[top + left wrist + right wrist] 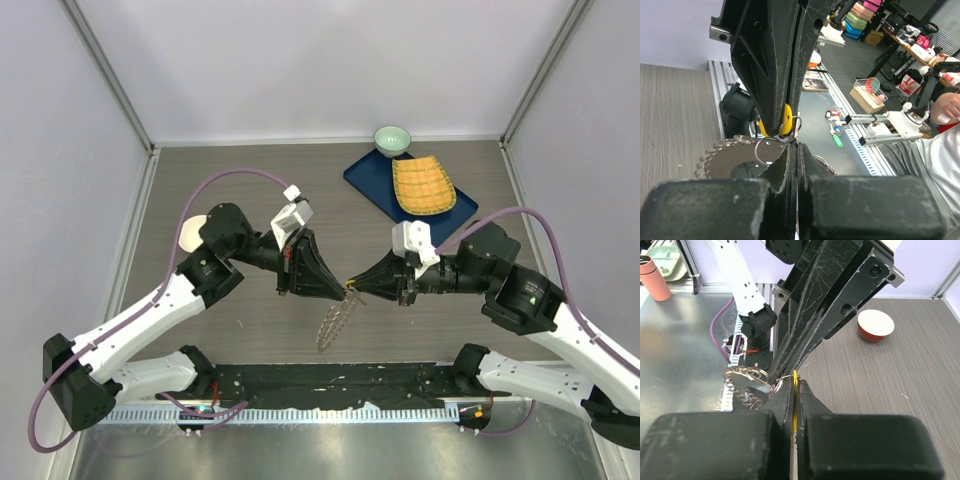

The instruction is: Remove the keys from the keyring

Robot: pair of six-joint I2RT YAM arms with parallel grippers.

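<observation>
The job looks barely begun. The keys [715, 152] hang as one jagged bunch on the keyring [338, 315], lifted off the table [250, 190] near its middle, just in front of the arm bases. No key can be seen lying loose anywhere.

The two arms meet tip to tip right above the bunch. The left gripper [343, 290] is closed at the top of the ring, but the pictures do not show for sure what it pinches. The right gripper [360, 289] is closed on a thin yellow tab [795, 382] at the same spot.

At the back, just right of centre, sit a blue tray [365, 180] with a woven dish [423, 185] on it and a green bowl [392, 138] just beyond. A red bowl [876, 325] stands at the left, partly behind the left arm. None of them can be seen to hold a key, so every key seems left to take off.
</observation>
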